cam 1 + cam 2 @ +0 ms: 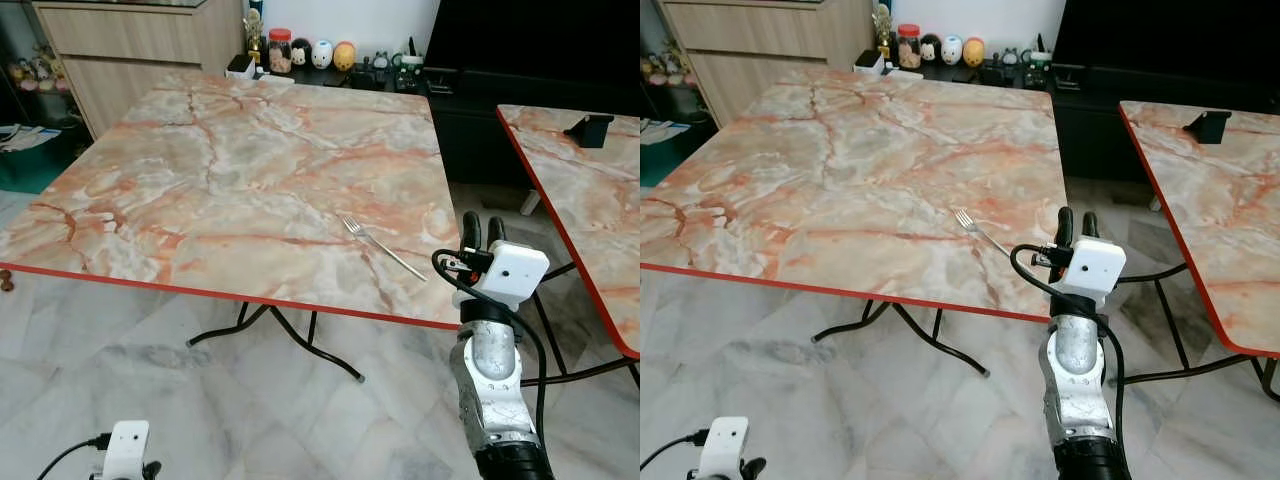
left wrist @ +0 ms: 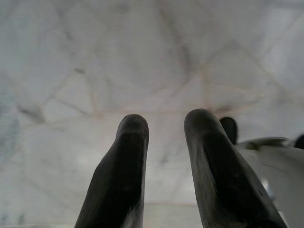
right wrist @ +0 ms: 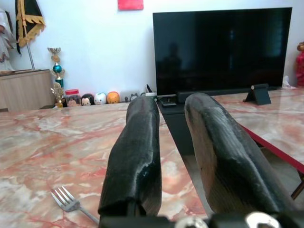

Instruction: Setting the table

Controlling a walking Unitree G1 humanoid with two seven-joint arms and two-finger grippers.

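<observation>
Fork lies flat near the tabletop edge, centre-right of frame; my right gripper hovers just beside it, slightly parted and empty, so I would descend squarely over the handle, while left gripper hangs likewise empty.

Big marble-patterned table with a red edge, standing on black legs over the pale tiled floor. One fork lies flat on it, near the right front corner, tines pointing far-left. A second matching table sits right, carrying a small black stand.
</observation>
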